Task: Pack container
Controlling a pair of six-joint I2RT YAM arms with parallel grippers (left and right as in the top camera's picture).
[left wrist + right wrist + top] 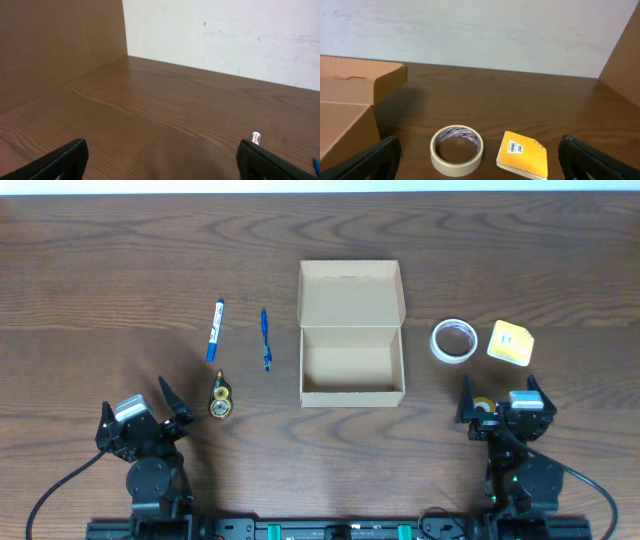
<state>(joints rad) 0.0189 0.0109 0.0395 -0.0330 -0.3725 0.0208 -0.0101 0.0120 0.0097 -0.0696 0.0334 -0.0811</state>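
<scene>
The tan cardboard box (pixel 351 332) stands open at the table's middle, its flap lid laid back on the far side; its corner shows in the right wrist view (pixel 355 100). A blue marker (pixel 215 331), a blue pen (pixel 266 339) and a yellow correction-tape dispenser (pixel 221 398) lie left of it. A masking tape roll (pixel 454 340) (pixel 457 149) and a yellow notepad (pixel 510 343) (pixel 523 155) lie right of it. My left gripper (pixel 172 405) (pixel 160 162) is open and empty near the front edge. My right gripper (pixel 497 398) (pixel 480 160) is open and empty, just short of the tape and notepad.
A small yellow roll (pixel 484 406) sits between the right gripper's fingers in the overhead view. The marker's tip (pixel 256 137) shows by the left gripper's right finger. A white wall borders the table's far edge.
</scene>
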